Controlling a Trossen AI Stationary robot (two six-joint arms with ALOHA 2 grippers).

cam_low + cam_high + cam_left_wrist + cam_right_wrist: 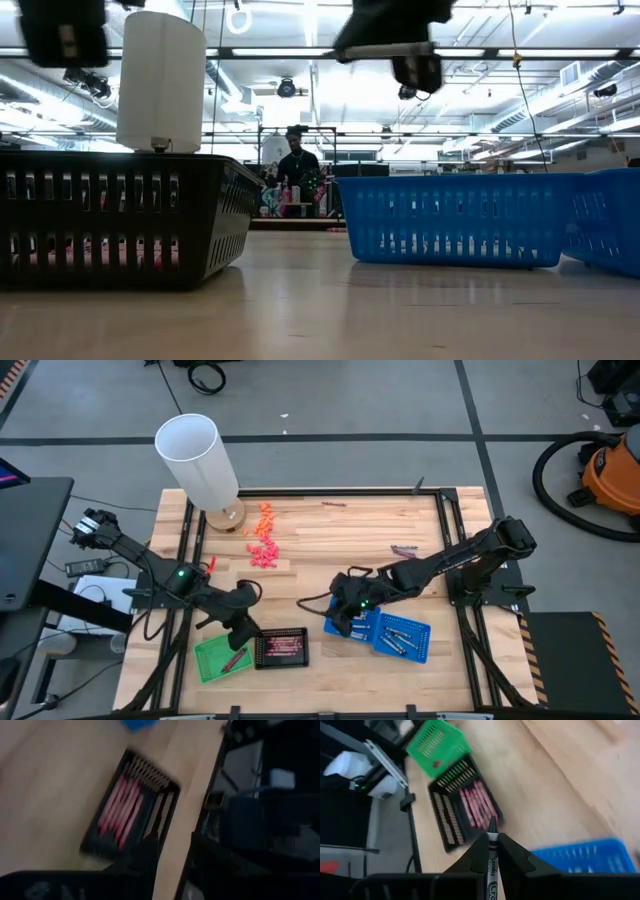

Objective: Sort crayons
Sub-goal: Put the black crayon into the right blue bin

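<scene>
Magenta crayons (477, 807) lie in a black basket (282, 647) near the table's front edge, and also show in the left wrist view (120, 805). Grey-silver crayons (397, 638) lie in a blue basket (415, 645). A green basket (215, 660) holds one red crayon (235, 658). My right gripper (340, 615) hovers between the black and blue baskets, shut on a grey-silver crayon (492, 850). My left gripper (243, 628) is open and empty above the black basket's left end. A grey crayon and a dark red one (405, 549) lie loose on the table. My right gripper pinches the grey-silver crayon's paper-wrapped body (493, 865) between its two fingers. The crayon lies along the fingers, and its dark tip (492, 824) sticks out past the fingertips. It is lifted clear of the table and the baskets.
A tall white cylinder (198, 460) stands on a wooden foot at the far left. A heap of orange-pink pieces (263, 540) lies beside it. One more loose crayon (333, 504) lies near the far edge. A person (295, 160) stands in the room beyond.
</scene>
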